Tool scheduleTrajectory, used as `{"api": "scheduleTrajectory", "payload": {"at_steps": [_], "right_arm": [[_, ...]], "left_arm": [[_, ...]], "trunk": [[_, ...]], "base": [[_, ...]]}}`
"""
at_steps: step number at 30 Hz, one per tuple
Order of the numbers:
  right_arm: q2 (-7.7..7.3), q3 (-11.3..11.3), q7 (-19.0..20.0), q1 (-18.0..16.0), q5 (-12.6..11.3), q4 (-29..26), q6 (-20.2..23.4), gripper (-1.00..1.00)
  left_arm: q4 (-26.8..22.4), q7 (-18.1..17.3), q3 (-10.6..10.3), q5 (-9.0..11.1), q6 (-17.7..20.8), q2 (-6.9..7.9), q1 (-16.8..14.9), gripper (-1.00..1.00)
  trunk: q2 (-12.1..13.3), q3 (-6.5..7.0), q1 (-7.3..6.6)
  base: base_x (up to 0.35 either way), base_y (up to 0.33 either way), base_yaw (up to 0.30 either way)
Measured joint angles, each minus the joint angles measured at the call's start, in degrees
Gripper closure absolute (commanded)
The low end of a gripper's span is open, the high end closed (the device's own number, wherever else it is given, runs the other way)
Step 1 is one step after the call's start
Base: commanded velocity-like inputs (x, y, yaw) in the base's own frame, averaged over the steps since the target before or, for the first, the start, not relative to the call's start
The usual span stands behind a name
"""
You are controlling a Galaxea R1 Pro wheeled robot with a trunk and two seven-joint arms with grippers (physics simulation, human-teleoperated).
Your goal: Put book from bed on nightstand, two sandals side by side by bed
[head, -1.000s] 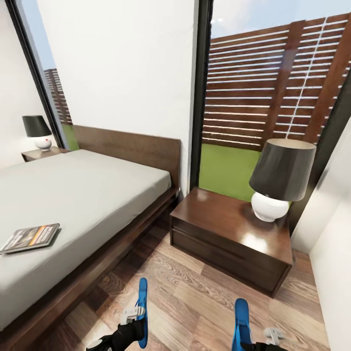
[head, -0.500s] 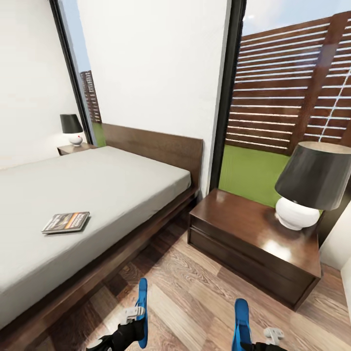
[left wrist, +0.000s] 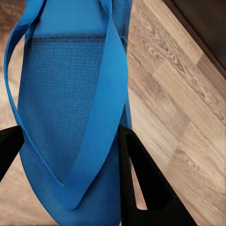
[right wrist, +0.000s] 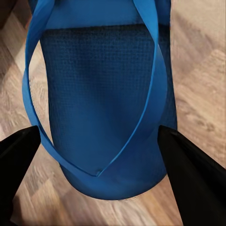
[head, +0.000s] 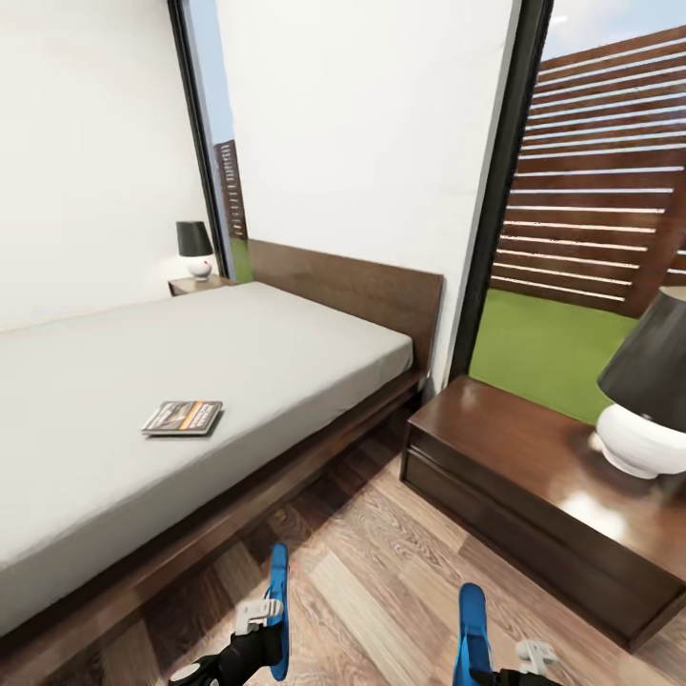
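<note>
The book (head: 183, 417) lies flat on the light-grey mattress of the bed (head: 286, 353), left of centre in the head view. A dark-brown nightstand (head: 514, 476) stands right of the bed, and a second nightstand (head: 195, 284) sits at the far side. Low in the head view, my left gripper (head: 255, 624) is shut on one blue sandal (head: 277, 600), and my right gripper (head: 514, 662) is shut on the other sandal (head: 472, 629). Both sandals hang above the wood floor. The wrist views show each sandal (left wrist: 70, 108) (right wrist: 103, 94) between black fingers (left wrist: 146, 188) (right wrist: 193, 174).
A white-based lamp with a dark shade (head: 653, 410) stands on the near nightstand, and a small lamp (head: 195, 250) on the far one. Wood-plank floor (head: 372, 572) runs between bed frame and nightstand. Tall black-framed windows (head: 500, 191) flank the white wall behind the headboard.
The whole head picture has shifted right, so the camera has turned left; more of the bed and far nightstand show. Both grippers keep the sandals in the same place in the picture.
</note>
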Motion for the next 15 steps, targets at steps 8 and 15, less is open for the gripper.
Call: {"api": "scheduleTrajectory", "payload": {"at_steps": [8,15], "right_arm": [[0.0,0.0,0.0,0.0,0.0,0.0,0.0,1.0],[0.0,0.0,0.0,0.0,0.0,0.0,0.0,1.0]], "left_arm": [[0.0,0.0,0.0,0.0,0.0,0.0,0.0,1.0],[0.0,0.0,0.0,0.0,0.0,0.0,0.0,1.0]], "trunk": [[0.0,0.0,0.0],[0.0,0.0,0.0]], "base": [[0.0,0.0,0.284],[0.0,0.0,0.284]]}}
